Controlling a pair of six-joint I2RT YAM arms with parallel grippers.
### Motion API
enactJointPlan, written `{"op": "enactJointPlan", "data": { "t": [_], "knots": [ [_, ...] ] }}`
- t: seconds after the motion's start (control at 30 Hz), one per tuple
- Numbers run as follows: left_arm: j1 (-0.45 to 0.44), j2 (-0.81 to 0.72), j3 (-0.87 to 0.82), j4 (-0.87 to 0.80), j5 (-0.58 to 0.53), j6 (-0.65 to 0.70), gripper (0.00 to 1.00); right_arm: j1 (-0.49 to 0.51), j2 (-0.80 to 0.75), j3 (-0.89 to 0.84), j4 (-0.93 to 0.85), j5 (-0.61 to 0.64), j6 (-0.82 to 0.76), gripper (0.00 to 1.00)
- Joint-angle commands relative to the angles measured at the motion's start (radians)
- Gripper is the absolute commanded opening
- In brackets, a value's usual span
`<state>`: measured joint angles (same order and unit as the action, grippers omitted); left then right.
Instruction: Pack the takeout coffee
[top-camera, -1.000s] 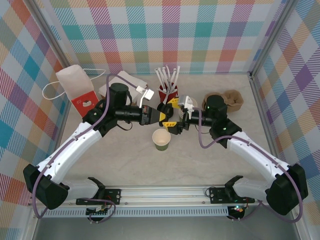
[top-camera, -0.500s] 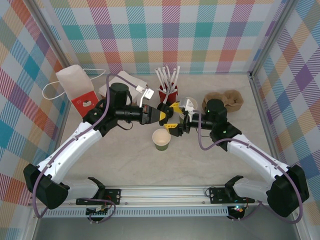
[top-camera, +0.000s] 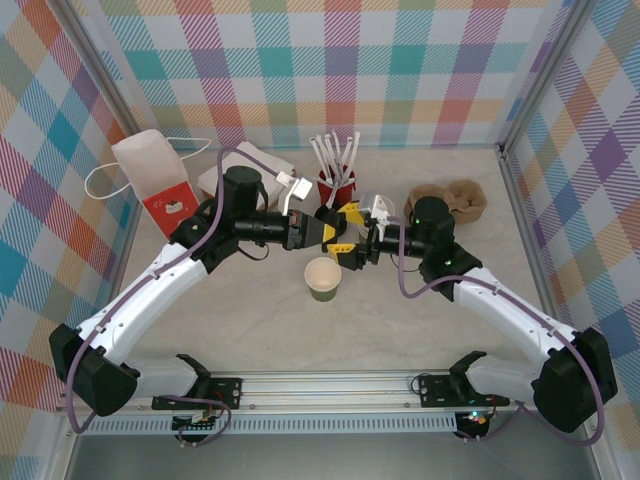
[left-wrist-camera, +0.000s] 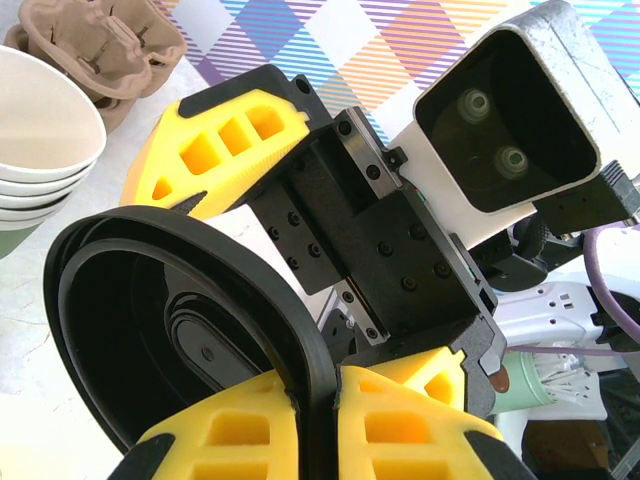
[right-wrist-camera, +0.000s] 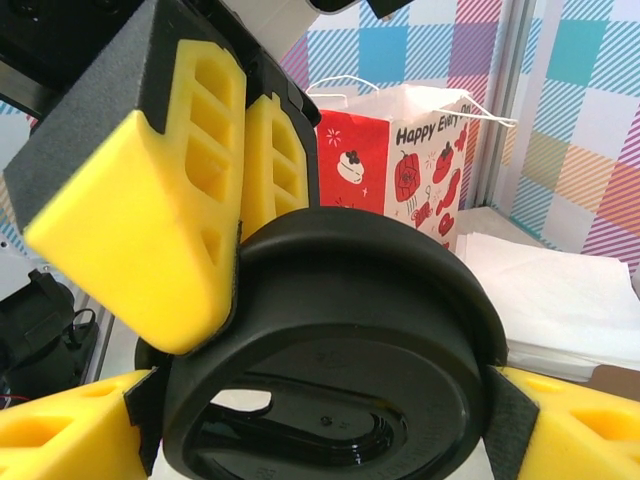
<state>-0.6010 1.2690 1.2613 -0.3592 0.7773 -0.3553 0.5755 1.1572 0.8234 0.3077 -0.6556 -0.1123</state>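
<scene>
A: Shape and material?
B: A round, glossy black plastic lid (right-wrist-camera: 330, 330), pinched at its rim by the left fingers (left-wrist-camera: 250, 430), with the forearm level.
A: And the right fingers (right-wrist-camera: 60, 440)?
B: Wide, straddling the lid; whether they grip it cannot be told. The green paper cup (top-camera: 323, 279) stands mid-tabletop (top-camera: 250, 320), nearer the near edge, apart from both.

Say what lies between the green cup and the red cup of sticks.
Top view: the two tools meet there. Wrist views show the left tool pinching a black lid, the right tool with a finger on either side of it.
</scene>
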Motion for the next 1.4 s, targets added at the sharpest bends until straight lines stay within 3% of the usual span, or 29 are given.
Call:
{"op": "enactJointPlan", "data": {
  "t": [0.0,0.17,0.3,0.63,0.8,0.97,1.13,1.37],
  "knots": [
    [-0.012,0.003,0.030,0.049,0.010,-0.015,0.00,0.002,0.009,0.034,0.048,-0.052,0.006,0.80],
    [-0.012,0.000,0.030,0.048,0.004,-0.019,0.00,0.001,0.007,0.036,0.007,-0.052,0.006,0.70],
    [-0.013,-0.002,0.025,0.036,-0.009,-0.019,0.06,0.001,-0.020,0.035,-0.058,-0.018,0.000,0.70],
    [-0.013,-0.039,-0.002,-0.063,-0.130,0.021,0.48,0.001,-0.078,0.086,-0.391,0.113,-0.068,0.70],
    [-0.013,-0.140,-0.055,-0.137,-0.311,0.031,0.59,0.004,-0.085,0.164,-0.670,0.247,-0.060,0.69],
    [-0.013,-0.282,-0.149,-0.225,-0.611,0.027,0.62,0.022,-0.011,0.313,-0.994,0.395,0.005,0.69],
    [-0.012,-0.424,-0.285,-0.282,-0.851,-0.052,0.63,0.082,0.096,0.452,-1.191,0.490,0.096,0.69],
    [-0.012,-0.557,-0.441,-0.390,-0.980,-0.156,0.64,0.239,0.353,0.733,-1.479,0.708,0.146,0.69]
  ]
}}
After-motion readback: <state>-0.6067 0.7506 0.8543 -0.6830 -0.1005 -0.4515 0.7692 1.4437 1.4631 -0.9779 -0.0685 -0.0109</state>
